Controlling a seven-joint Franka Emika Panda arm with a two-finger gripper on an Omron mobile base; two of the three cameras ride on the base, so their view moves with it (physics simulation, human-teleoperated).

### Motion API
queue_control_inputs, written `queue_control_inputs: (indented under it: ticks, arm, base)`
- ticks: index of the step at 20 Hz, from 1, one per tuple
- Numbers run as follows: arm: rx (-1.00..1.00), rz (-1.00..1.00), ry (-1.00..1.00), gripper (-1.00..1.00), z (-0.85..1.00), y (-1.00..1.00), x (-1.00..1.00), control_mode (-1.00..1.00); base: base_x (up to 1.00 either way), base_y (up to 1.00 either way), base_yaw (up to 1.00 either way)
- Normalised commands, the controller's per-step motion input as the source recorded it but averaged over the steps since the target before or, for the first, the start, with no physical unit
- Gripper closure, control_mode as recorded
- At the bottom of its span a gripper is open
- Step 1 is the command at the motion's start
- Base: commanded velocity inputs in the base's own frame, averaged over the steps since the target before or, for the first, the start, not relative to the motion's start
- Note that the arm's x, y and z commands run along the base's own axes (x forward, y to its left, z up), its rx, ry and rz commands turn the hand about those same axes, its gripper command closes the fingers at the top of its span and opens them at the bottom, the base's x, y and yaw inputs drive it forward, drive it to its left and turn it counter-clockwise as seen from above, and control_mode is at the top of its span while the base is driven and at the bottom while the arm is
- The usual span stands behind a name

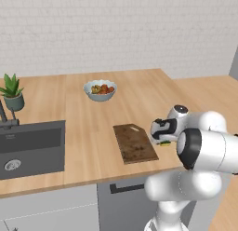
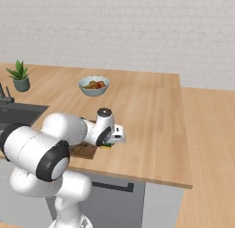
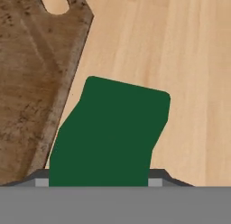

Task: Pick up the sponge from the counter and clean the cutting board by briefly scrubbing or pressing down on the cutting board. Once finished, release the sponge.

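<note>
The sponge [image 3: 113, 133], dark green on top, sits squeezed between my gripper's [image 3: 98, 180] fingers, its sides pinched inward. It lies just right of the cutting board [image 3: 31, 74], whose light slot shows at the top of the hand view. In the left base view the gripper [image 1: 162, 140] is low over the counter [image 1: 83, 127] at the right edge of the brown cutting board [image 1: 135, 144], with a yellow-green sliver of the sponge [image 1: 164, 143] under the hand. From the right, the sponge [image 2: 107, 145] peeks out below the gripper [image 2: 108, 143], beside the cutting board [image 2: 83, 151].
A bowl of fruit [image 1: 100, 90] stands behind the board. The dark sink [image 1: 30, 148] and a potted plant [image 1: 12, 91] are at the left. The counter's front edge runs close below the board, and its right end [image 2: 186, 130] lies beyond the hand.
</note>
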Motion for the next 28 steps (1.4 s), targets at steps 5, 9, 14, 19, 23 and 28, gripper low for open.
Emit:
queue_control_inputs:
  ticks: [5,9,14,19,23,28]
  arm:
    - [0.0,0.09,-0.05,1.0,0.51,0.19,-0.21,-1.0]
    - [0.0,0.11,-0.13,1.0,0.33,0.33,-0.05,-1.0]
    - [0.0,0.11,-0.08,1.0,0.09,0.43,0.09,-1.0]
    - [0.0,0.04,0.01,1.0,0.0,0.32,0.48,-1.0]
    - [0.0,0.0,0.03,1.0,0.0,0.08,0.56,-1.0]
    - [0.0,0.0,0.01,1.0,0.0,0.02,0.24,-1.0]
  base:
    - [0.0,0.0,0.0]
    - [0.0,0.0,0.0]
    - [0.0,0.0,0.0]
    - [0.0,0.0,0.0]
    - [0.0,0.0,0.0]
    - [0.0,0.0,0.0]
